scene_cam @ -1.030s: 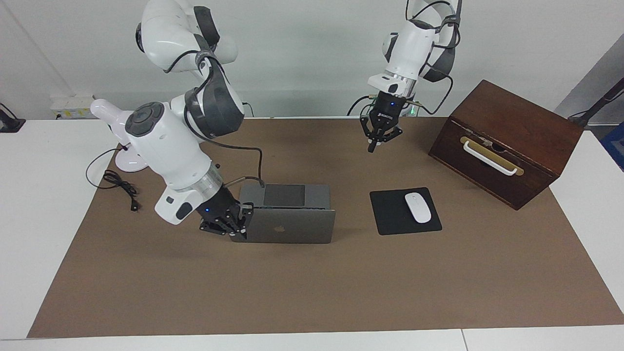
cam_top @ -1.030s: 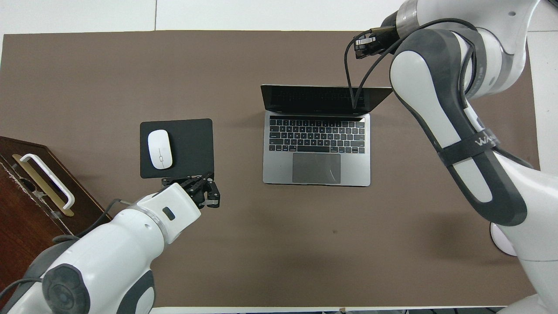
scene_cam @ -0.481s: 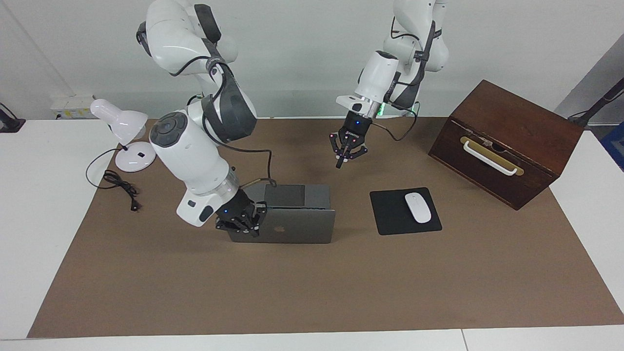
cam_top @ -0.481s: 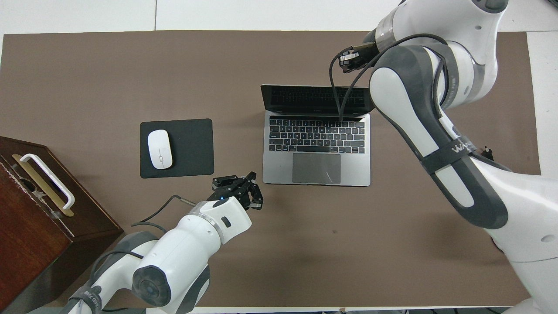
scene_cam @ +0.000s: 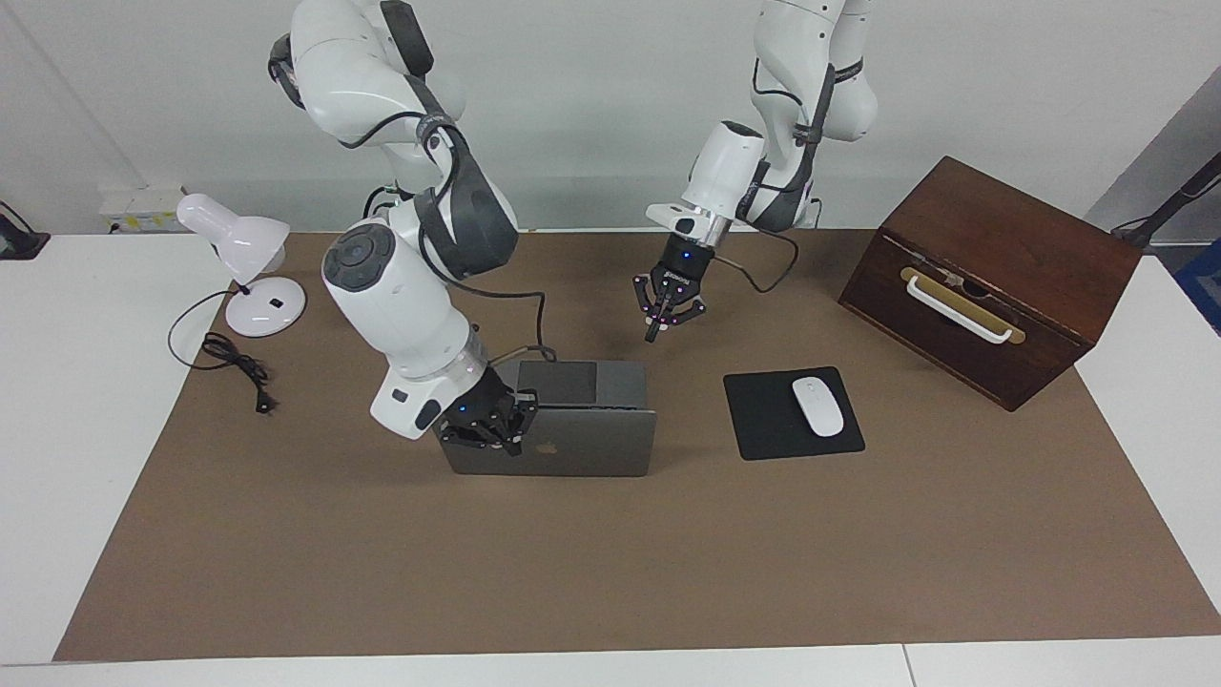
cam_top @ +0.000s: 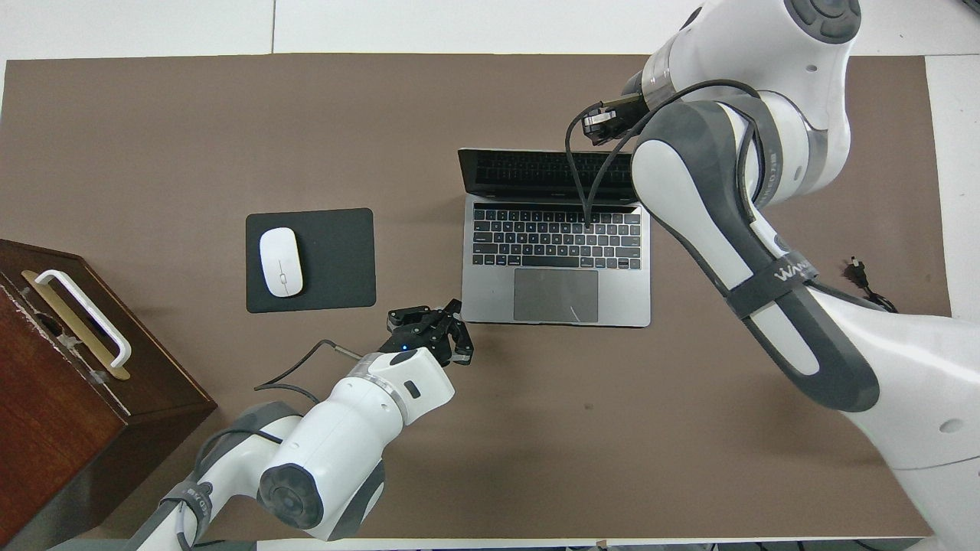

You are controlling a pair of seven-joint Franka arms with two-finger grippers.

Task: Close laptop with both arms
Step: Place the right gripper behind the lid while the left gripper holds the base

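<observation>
A silver-grey laptop [scene_cam: 572, 420] stands open near the middle of the brown mat on the table [scene_cam: 57, 401], its lid upright with the apple logo turned away from the robots and its keyboard deck facing them, as two white arms move into position to shut it. The right end effector [scene_cam: 491, 429], fingertips pressed together and gripping nothing, sits at the back of the lid near its corner toward the right arm's end of the table; whether it actually touches the metal cannot be told. The left end effector [scene_cam: 658, 320], likewise fully closed and empty, hangs in the air over the mat by the deck's front corner on the left arm's side, clear of the machine. By the look of things the job is in its approach step: the lid has not yet begun to fold. The next move appears to call for the right arm to push the lid's top edge toward the robots and down, while the left arm comes down to steady the deck or help lower the lid, so the base does not slide or the screen slam. A black mouse pad [scene_cam: 763, 420] with a white mouse [scene_cam: 817, 406] lies beside the laptop, with a wooden box [scene_cam: 1002, 277] past it and a white desk lamp [scene_cam: 238, 258] at the right arm's end.
</observation>
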